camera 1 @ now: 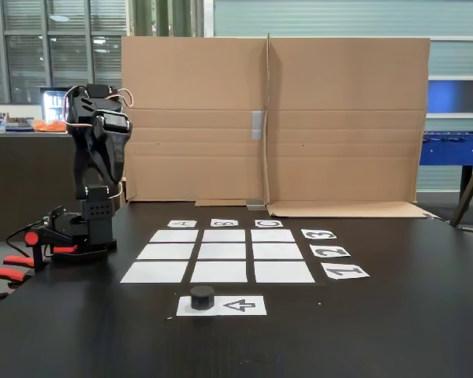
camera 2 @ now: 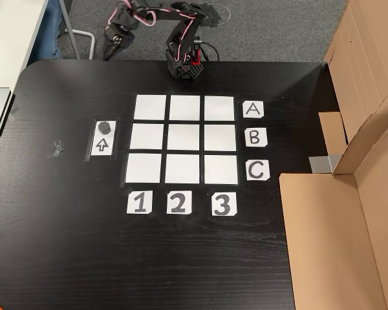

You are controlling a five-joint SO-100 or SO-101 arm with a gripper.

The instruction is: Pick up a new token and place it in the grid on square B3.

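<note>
Token (camera 1: 202,296) on arrow strip (camera 1: 238,305), grid (camera 1: 221,253) beyond, all squares bare

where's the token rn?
The token sits on the arrow strip, at its end above the printed arrow, left of the grid in the fixed view from above; in the other it's nearest the camera.

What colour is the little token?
Black; the token shows best in the lower fixed view.
</note>
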